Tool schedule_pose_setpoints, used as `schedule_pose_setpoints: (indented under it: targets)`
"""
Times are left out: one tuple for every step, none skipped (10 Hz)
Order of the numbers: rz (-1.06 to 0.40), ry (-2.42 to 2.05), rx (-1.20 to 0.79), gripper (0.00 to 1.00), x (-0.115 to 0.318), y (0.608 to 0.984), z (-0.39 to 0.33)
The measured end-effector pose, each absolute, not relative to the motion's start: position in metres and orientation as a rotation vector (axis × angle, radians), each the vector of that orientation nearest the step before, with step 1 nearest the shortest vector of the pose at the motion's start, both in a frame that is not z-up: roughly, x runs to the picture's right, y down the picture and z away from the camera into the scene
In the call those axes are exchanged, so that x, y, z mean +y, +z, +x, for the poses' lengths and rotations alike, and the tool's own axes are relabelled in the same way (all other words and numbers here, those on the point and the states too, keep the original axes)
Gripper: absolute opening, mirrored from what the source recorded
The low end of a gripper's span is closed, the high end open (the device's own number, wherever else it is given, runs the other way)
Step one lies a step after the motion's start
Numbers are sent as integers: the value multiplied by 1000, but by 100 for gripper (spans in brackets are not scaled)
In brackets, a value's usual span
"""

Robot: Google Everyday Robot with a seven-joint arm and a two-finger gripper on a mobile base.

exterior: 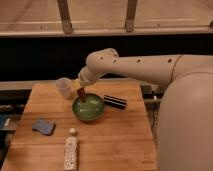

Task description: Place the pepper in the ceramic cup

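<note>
Over the far left rim of the green bowl (91,118): claw (81,91) clamped on the pepper (82,97), long axis hanging downward. Just left of it, upright on the desk (120,136), the ceramic cup (64,87); likely calls for a short leftward carry.

I see a wooden worktop (115,140) fronting a dark wall band (45,60). Above it are a pale ledge (100,32) and two grey posts (64,15). The gripper (81,93) hangs near the worktop's back edge.
</note>
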State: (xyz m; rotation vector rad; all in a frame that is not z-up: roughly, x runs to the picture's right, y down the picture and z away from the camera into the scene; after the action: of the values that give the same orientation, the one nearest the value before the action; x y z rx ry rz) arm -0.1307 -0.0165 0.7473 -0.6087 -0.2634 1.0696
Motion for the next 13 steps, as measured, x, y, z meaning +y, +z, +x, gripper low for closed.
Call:
schedule_pose_setpoints:
  targets:
    - [-600,1066,-264,20,-19,747,-130]
    - [-589,1065,-267,20,-29,749,-132]
    - [-580,1055,-273,20,-40,753,-134]
    - [-566,1036,-278,20,-56,759,-140]
    - [-560,1019,-281,20,-64,763,-147]
    - [-559,1006,-283,20,-66,764,-154]
    - [-556,995,-285,20,-70,766,-158]
    - [-555,985,-290,20,-72,769,-162]
    - [-555,977,-300,20,-72,771,-167]
    - [-551,971,-324,20,-73,774,-175]
    - [-549,967,-338,20,-73,777,-178]
    - [-550,962,-349,20,-74,779,-182]
    - [-549,955,-358,20,-77,781,-187]
